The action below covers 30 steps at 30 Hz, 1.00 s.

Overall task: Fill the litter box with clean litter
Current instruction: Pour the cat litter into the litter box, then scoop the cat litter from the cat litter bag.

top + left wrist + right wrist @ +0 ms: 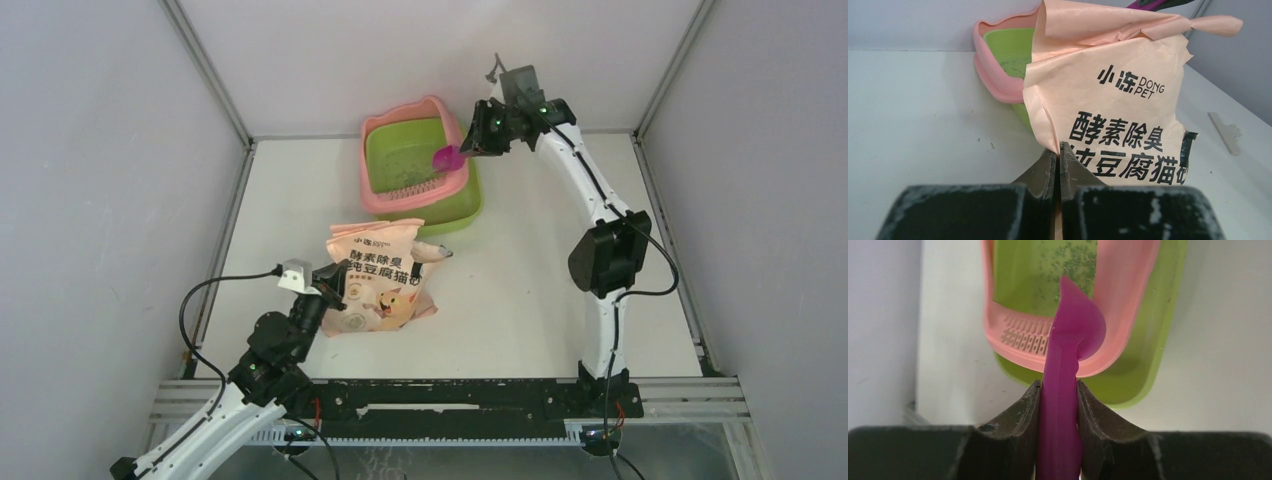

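The litter box (380,120), pink rim over a lime-green basin, stands at the back middle of the table; it also shows in the right wrist view (1143,305) and the left wrist view (993,65). Greyish litter specks (1073,260) lie scattered on its basin floor. My right gripper (470,140) is shut on the handle of a magenta scoop (1068,340), held above the box's right rim. My left gripper (1058,148) is shut on the edge of the peach-pink printed bag (378,275), which stands in front of the box.
A perforated pink grid (1025,335) spans the box's near end. A small flat strip (1225,131) lies on the table right of the bag. Grey walls and metal frame rails enclose the table on three sides.
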Available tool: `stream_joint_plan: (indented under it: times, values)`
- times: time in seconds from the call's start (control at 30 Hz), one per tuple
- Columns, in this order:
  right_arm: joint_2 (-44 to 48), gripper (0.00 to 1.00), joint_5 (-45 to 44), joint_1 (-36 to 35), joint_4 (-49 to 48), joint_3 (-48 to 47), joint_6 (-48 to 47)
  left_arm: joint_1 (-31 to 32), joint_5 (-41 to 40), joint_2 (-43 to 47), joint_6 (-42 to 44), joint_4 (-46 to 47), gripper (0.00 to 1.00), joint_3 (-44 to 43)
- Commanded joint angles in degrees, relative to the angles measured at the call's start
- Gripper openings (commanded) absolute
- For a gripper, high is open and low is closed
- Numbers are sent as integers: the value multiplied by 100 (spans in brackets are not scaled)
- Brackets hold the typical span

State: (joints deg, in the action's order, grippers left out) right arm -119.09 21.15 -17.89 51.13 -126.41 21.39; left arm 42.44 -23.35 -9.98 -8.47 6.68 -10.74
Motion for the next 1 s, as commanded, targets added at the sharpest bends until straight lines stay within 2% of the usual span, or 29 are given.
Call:
stream_joint_plan:
  times: [0.0,0.13,0.3,0.5,0.57,0.7,0.77,0.97]
  values:
    - [473,0,-1414,-401,100,-30,-879,-51,63,118,43,681,0,-588]
    - [1080,0,-1735,-705,-419,406,-1247,-51,80,79,38,698,0,-587]
    - [1763,0,-1239,-671,-841,879,-1093,-49,118,55,30,681,0,-616]
    - [2204,0,-313,-332,-232,1035,-667,-51,155,11,24,710,0,-622]
    - [2514,0,89,-259,-90,1482,-563,-49,179,1,29,733,0,-624]
    - [3643,0,1223,-72,-308,3291,-331,-50,256,-58,72,768,0,-647]
    - [4065,0,1621,54,-230,3851,-382,-51,337,-140,82,785,0,-663]
    - [4591,0,2120,207,129,4338,-637,-50,606,-457,23,993,0,-701]
